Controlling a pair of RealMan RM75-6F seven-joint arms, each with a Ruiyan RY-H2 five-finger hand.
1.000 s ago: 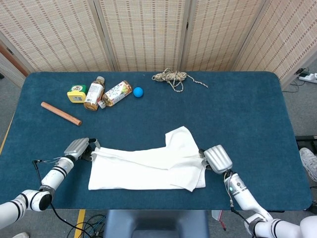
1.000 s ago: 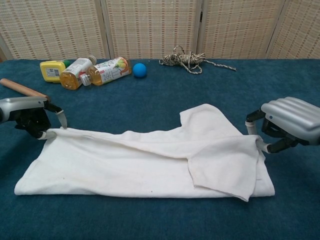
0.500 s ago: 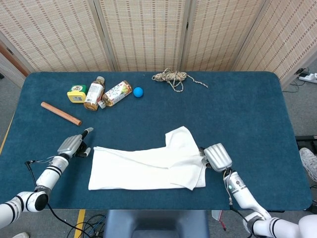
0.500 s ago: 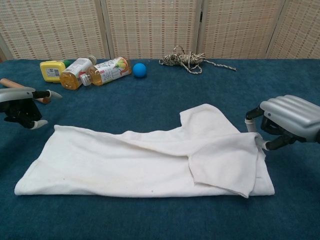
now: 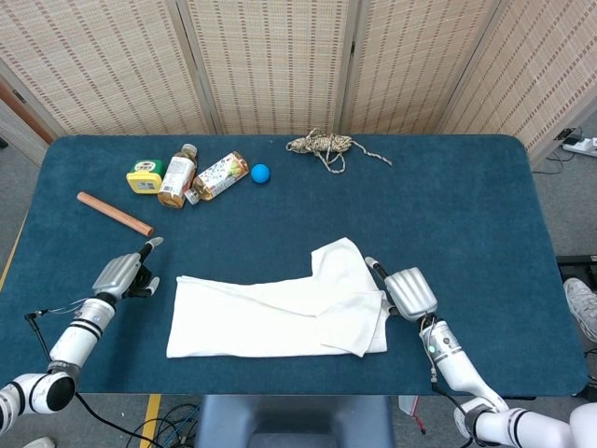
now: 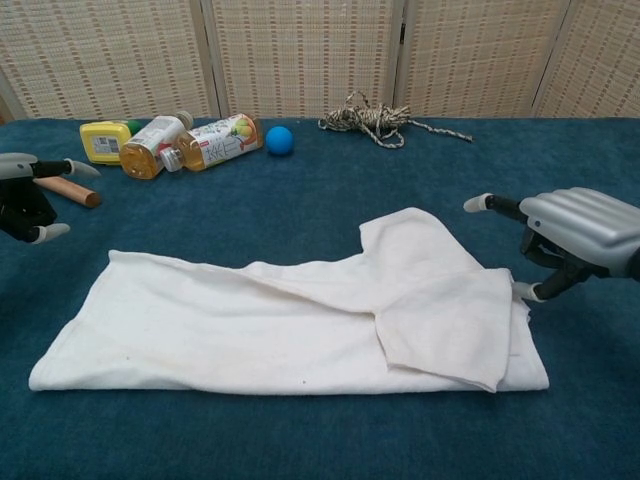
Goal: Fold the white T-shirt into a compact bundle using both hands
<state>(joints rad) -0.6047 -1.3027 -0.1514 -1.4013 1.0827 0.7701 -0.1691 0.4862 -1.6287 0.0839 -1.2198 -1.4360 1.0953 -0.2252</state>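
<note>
a wooden rod (image 5: 115,214), yellow tub (image 5: 144,176), two bottles (image 5: 196,175), blue ball (image 5: 260,173) and rope (image 5: 322,145) lie along the table's far side.

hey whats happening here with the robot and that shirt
A two-armed robot is partway through folding a white T-shirt on a blue table. The shirt lies flat as a long, partly folded strip, one flap doubled over at its right end. Neither hand holds it now: the left hand is open and clear of the shirt's left edge, and the right hand is open beside the right edge. A bottle, a blue ball and a rope lie untouched at the back.
</note>
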